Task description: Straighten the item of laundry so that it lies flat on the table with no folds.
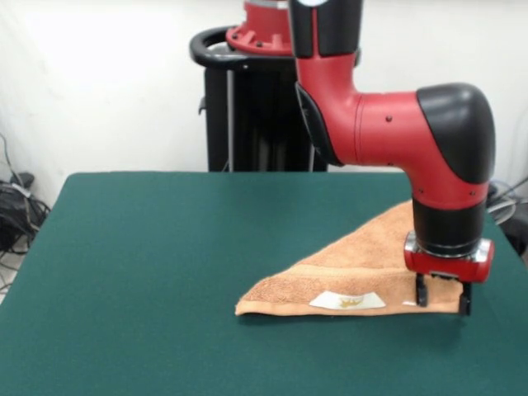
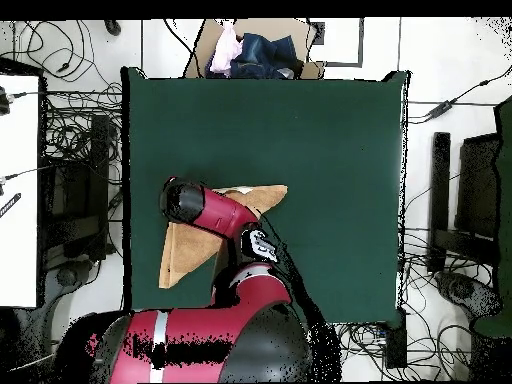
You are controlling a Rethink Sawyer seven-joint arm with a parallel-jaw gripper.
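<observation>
Under the pincer (image 1: 443, 301), parted over a corner, the towel (image 1: 346, 276) lies folded triangular (label up); closing shallow might snag only one layer.

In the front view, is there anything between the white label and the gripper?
Only towel cloth lies between the label and the gripper; nothing else sits there. The front view shows this; in the overhead view the arm hides that stretch.
</observation>
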